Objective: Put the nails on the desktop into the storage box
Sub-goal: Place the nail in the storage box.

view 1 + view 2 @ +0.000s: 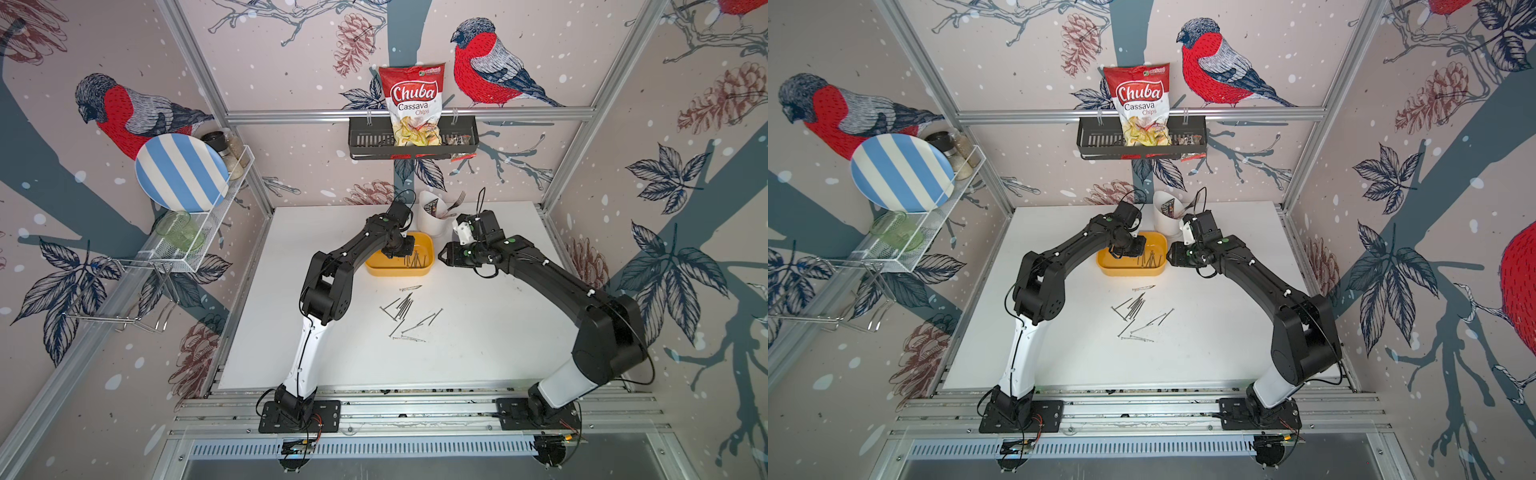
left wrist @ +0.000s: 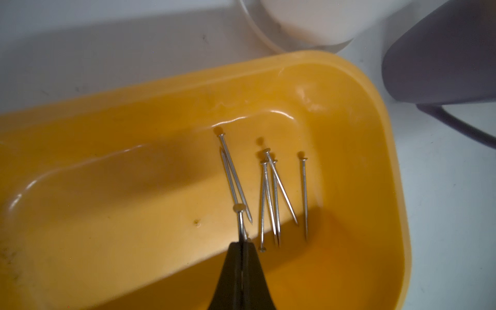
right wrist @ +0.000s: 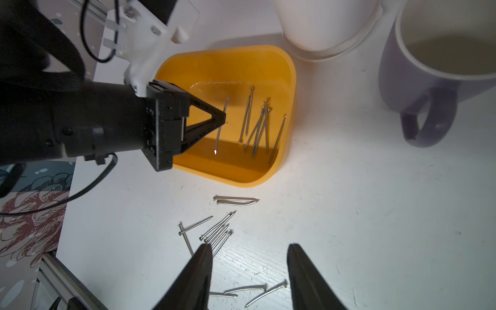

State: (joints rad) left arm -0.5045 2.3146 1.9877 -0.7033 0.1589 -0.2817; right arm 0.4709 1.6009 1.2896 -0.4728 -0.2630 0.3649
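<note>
The yellow storage box (image 1: 399, 272) (image 1: 1129, 272) stands at the back middle of the white desktop (image 1: 498, 332). Several nails (image 2: 273, 193) (image 3: 257, 126) lie inside it. My left gripper (image 2: 243, 243) (image 3: 223, 116) hangs over the box, shut on one nail (image 2: 240, 220) that sticks out past its tips. Several more nails (image 1: 403, 309) (image 1: 1133, 307) (image 3: 217, 230) lie scattered on the desktop in front of the box. My right gripper (image 3: 249, 247) (image 1: 442, 255) is to the right of the box, above the desktop, open with nothing between its fingers.
A white cutlery holder (image 1: 432, 220) with a fork (image 1: 457, 201) stands right behind the box. A purple mug (image 3: 442, 67) sits beside it. On the back wall hangs a black basket (image 1: 365, 141) with a chips bag. A wire rack with a striped plate (image 1: 178, 172) is at the left.
</note>
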